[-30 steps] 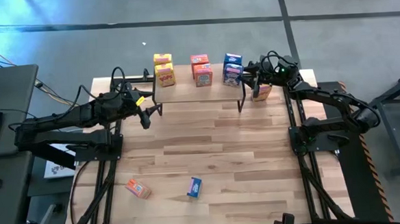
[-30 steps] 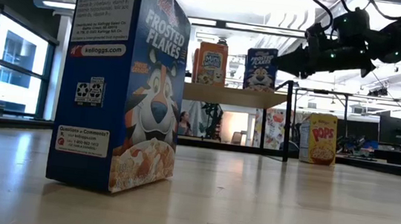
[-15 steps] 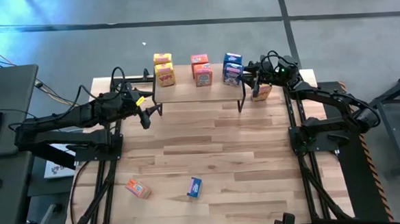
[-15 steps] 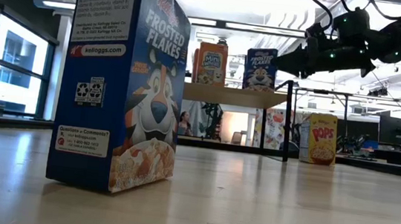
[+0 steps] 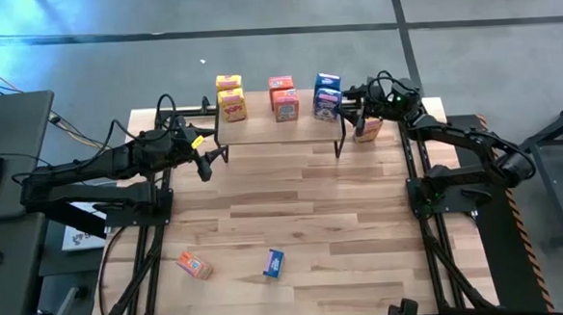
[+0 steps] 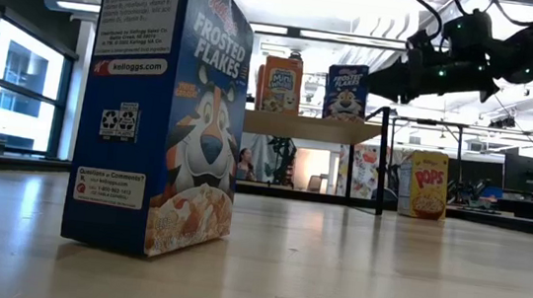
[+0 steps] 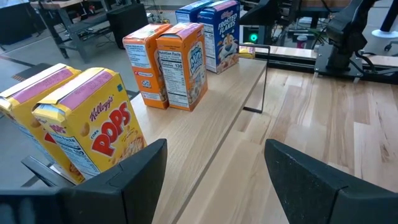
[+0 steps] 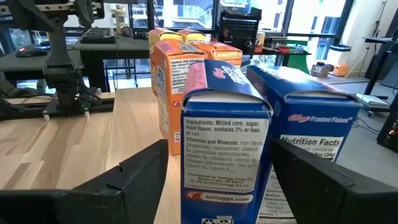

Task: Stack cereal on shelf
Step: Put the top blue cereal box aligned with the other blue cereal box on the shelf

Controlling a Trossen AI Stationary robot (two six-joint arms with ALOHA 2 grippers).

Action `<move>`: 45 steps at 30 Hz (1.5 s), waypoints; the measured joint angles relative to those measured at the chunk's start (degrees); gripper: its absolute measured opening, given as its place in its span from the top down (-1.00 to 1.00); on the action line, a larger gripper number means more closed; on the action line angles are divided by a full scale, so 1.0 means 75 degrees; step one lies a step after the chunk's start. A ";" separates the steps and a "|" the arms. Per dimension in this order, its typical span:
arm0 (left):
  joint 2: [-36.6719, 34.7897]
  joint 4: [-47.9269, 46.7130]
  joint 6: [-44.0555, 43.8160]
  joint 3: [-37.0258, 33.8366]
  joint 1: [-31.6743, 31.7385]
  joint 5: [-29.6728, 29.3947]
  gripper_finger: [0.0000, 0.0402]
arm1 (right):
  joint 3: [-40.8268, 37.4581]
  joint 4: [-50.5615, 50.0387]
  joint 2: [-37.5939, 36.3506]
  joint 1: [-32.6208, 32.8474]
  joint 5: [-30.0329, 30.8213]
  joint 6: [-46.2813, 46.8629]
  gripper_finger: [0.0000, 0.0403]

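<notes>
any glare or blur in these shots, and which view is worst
Low view is worst: bright ceiling lights wash out the background, and the blue box up close looms oversized. High view: a bluish glare patch on the floor at top left, table evenly lit. Right wrist view: windows behind blow out; the nearest box stays readable.

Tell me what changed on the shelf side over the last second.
The right claw has opened, letting go of the front blue cardboard cereal box, which stands on the light wood plank shelf with black legs. No box has moved, and the left claw waits open at the shelf's other end.
</notes>
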 joint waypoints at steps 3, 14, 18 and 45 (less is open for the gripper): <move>0.0000 0.0000 0.0000 0.0000 0.0001 0.0000 -0.30 | -0.0003 -0.0209 -0.0223 0.0000 0.0009 -0.0002 -0.39; -0.0001 -0.0001 0.0000 0.0000 0.0002 0.0000 -0.30 | -0.0003 -0.1943 -0.1386 0.0000 0.0271 -0.0050 -0.39; -0.0002 -0.0001 0.0000 0.0000 0.0001 0.0000 -0.30 | -0.0003 -0.2602 -0.1945 0.0003 0.0286 0.0006 -0.39; -0.0002 -0.0001 0.0000 0.0000 0.0003 0.0000 -0.30 | -0.0003 -0.2236 -0.1133 0.2215 0.2706 0.0685 -0.39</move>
